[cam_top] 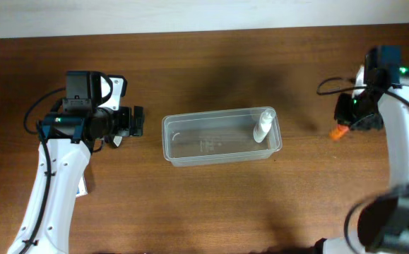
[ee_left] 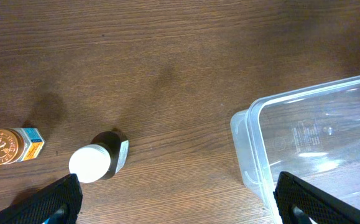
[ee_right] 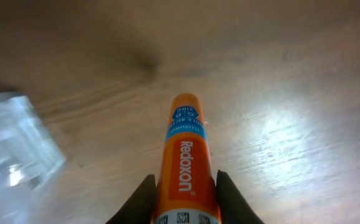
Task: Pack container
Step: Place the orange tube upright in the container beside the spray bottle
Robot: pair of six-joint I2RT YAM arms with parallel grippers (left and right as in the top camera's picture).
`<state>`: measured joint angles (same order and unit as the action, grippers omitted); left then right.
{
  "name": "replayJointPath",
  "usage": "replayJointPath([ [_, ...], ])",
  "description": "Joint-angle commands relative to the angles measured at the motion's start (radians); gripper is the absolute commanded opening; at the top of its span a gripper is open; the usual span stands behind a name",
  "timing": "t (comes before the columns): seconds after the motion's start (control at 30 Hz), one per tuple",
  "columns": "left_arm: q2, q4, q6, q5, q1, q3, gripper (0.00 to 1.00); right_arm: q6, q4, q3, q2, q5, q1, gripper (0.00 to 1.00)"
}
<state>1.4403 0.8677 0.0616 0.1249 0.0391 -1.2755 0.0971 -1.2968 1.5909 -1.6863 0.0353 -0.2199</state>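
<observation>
The clear plastic container (cam_top: 222, 136) sits mid-table with a small white bottle (cam_top: 263, 125) lying in its right end. Its corner shows in the left wrist view (ee_left: 316, 143) and blurred in the right wrist view (ee_right: 12, 143). My left gripper (cam_top: 135, 121) is open and empty, just left of the container; in its wrist view (ee_left: 173, 202) a dark bottle with a white cap (ee_left: 99, 160) and a gold-capped bottle (ee_left: 9, 146) stand on the table. My right gripper (cam_top: 347, 120) is shut on an orange Redoxon tube (ee_right: 184, 162), whose orange tip shows overhead (cam_top: 339, 132), right of the container.
The wooden table's far edge (cam_top: 204, 32) runs along the top. A cable (cam_top: 331, 85) loops by the right arm. The left arm (cam_top: 56, 190) stretches down the left side, the right arm (cam_top: 402, 162) down the right.
</observation>
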Motion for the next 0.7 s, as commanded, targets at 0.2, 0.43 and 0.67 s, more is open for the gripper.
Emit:
replayJointPath([
  [0.2,0.005,-0.002,0.015,0.018,-0.003,-0.023,0.99,-0.03,-0.155,0.097,0.232,-0.033,0.256,0.21],
  [0.43,0.005,-0.002,0.015,0.018,-0.003,-0.023,0.99,-0.011,-0.146,0.096,0.211,-0.066,0.436,0.22],
  [0.67,0.005,0.001,0.015,0.018,-0.003,-0.023,0.99,-0.011,-0.124,0.096,0.092,-0.066,0.488,0.22],
])
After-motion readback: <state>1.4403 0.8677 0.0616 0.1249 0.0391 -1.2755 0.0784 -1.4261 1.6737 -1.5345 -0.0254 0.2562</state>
